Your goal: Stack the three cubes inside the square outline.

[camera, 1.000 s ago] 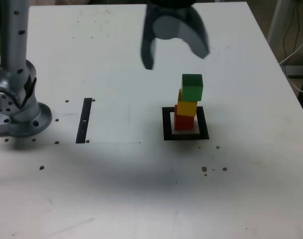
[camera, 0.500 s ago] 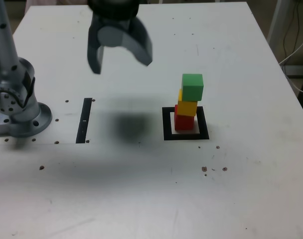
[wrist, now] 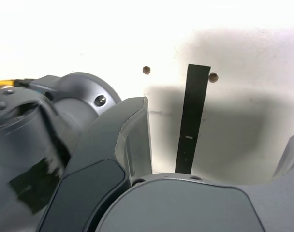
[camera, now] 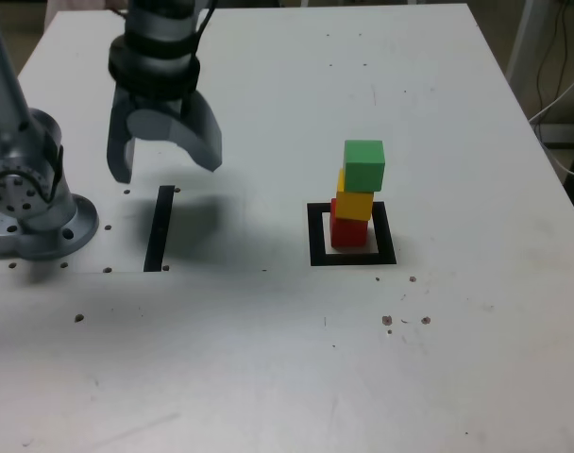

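Observation:
The three cubes stand as a slightly crooked tower in the exterior view: red cube (camera: 348,230) at the bottom, yellow cube (camera: 354,203) on it, green cube (camera: 364,164) on top. The red one rests on the white centre of the square outline (camera: 353,258). My gripper (camera: 166,170) hangs open and empty far to the exterior view's left of the tower, just above the far end of a straight black tape strip (camera: 160,227). In the wrist view the gripper (wrist: 219,121) straddles that strip (wrist: 191,116), with one finger (wrist: 132,140) beside it. No cube shows in the wrist view.
The arm's grey base (camera: 34,212) is bolted at the exterior view's left edge, close to the gripper; it also fills one side of the wrist view (wrist: 65,111). Small dark holes (camera: 405,321) dot the white table (camera: 268,359). Cables hang beyond the table's right edge (camera: 561,85).
The open gripper has swung from above the tower toward the exterior view's left and come down over the black strip. The tower of cubes has not moved.

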{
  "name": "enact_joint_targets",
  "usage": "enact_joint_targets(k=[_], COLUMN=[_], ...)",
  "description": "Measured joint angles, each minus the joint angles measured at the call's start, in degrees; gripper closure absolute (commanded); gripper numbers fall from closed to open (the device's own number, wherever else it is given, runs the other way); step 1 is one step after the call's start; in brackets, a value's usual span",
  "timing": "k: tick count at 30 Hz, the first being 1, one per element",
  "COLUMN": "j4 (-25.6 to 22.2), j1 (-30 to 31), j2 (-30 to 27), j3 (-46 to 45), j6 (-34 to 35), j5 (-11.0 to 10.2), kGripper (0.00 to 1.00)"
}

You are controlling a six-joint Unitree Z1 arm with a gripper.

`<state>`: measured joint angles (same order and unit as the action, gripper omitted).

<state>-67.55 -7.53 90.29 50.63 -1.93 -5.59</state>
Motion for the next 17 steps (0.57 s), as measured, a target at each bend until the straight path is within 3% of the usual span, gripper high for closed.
enact_joint_targets(k=[7,17], j4=[6.81,8.21], j1=[0.0,0.0], j2=[0.01,0.06], j3=[-6.48,-7.99], j6=[-0.09,-1.8], j5=[1.78,4.35], kGripper=[0.0,0.0])
